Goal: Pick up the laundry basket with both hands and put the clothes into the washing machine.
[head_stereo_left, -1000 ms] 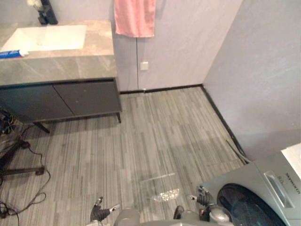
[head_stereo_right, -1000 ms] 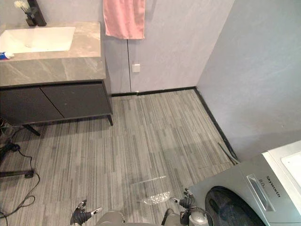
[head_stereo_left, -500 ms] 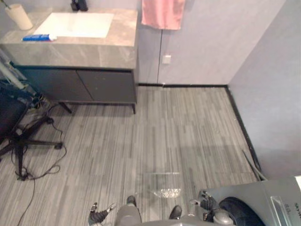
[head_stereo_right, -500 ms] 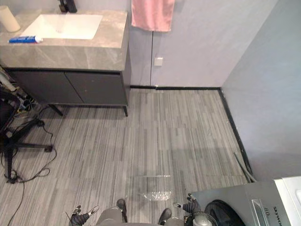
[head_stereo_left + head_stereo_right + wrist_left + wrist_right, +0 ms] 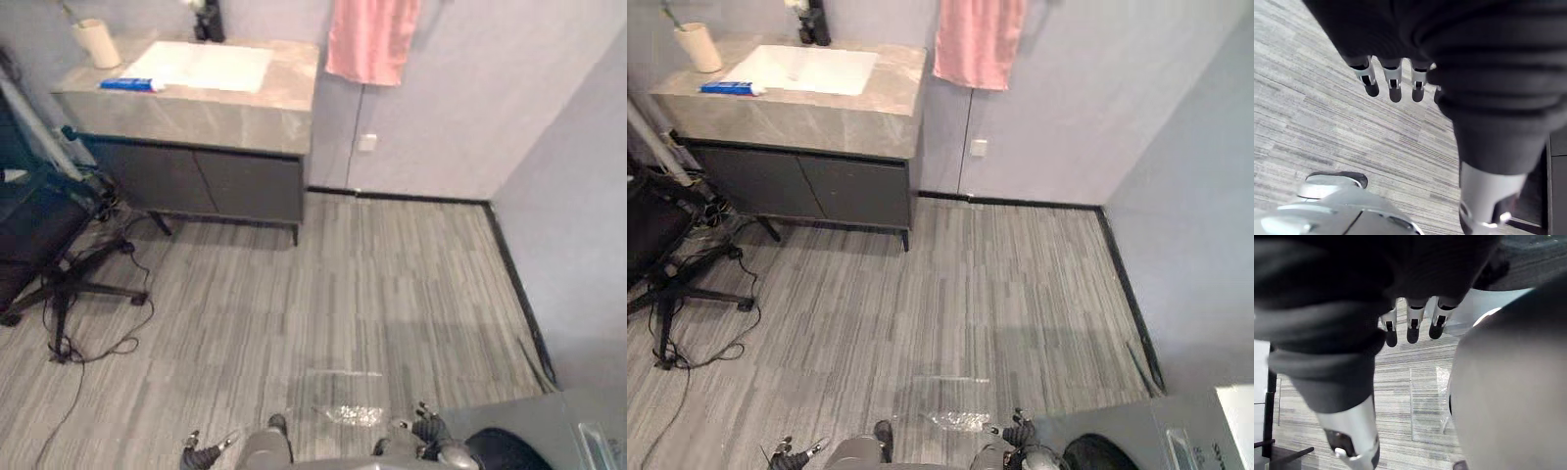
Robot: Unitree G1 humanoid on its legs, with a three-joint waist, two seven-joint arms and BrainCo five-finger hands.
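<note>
Both hands empty, washing machine at my right hand

My left hand [image 5: 201,452] hangs low, fingers [image 5: 1392,85] straight and slack with nothing in them; my right hand [image 5: 428,431] is the same, fingers [image 5: 1411,328] loose over bare floor. The washing machine [image 5: 554,426] stands just beside my right hand, on its outer side. Its round door [image 5: 505,452] is a dark patch, and whether it is open or holds clothes I cannot tell. Where the laundry basket stands I cannot tell either. Empty hands fit a basket yet to be fetched or clothes already loaded. Either way, I judge I should keep both hands level and my right clear of the machine's front. A plastic scrap [image 5: 348,414] lies between my hands, a little ahead. Well beyond them, a cup [image 5: 95,42] stands on the counter [image 5: 196,113] near the sink [image 5: 201,67].
</note>
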